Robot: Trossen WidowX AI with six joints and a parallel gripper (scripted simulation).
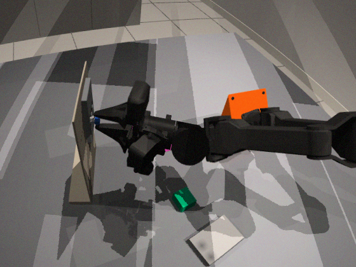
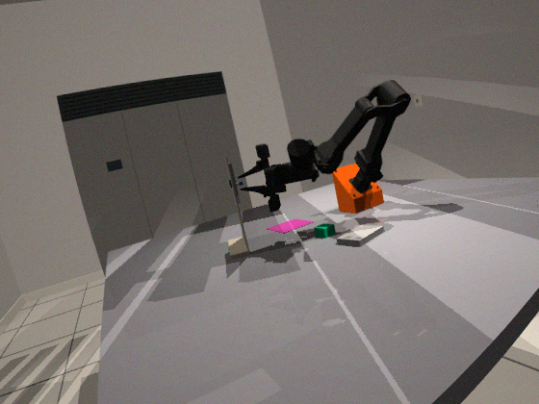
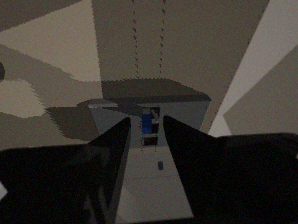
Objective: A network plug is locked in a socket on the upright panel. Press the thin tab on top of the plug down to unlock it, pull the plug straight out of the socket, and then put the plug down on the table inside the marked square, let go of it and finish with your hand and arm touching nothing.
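The blue plug point(image 1: 96, 120) point(image 2: 240, 183) point(image 3: 146, 123) sits in the socket of the grey block point(image 1: 86, 92) point(image 3: 185, 117) on the upright tan panel point(image 1: 79, 105) point(image 2: 242, 226) point(image 3: 200, 50). A small pale part, perhaps the tab, shows beside the blue in the wrist view; its state is too small to tell. My gripper point(image 1: 95, 119) point(image 2: 241, 183) point(image 3: 147, 121) is partly open, fingertips level with the plug's outer end, one on each side, with gaps in the wrist view. The magenta square point(image 1: 168, 149) point(image 2: 290, 225) lies on the table, mostly hidden under the arm in the top view.
A green block point(image 1: 184, 199) point(image 2: 324, 231) and a pale flat slab point(image 1: 217, 239) point(image 2: 360, 236) lie on the table near the square. An orange wedge-shaped stand point(image 1: 248, 103) point(image 2: 347, 192) is by the arm's base. The panel stands directly ahead of the fingertips.
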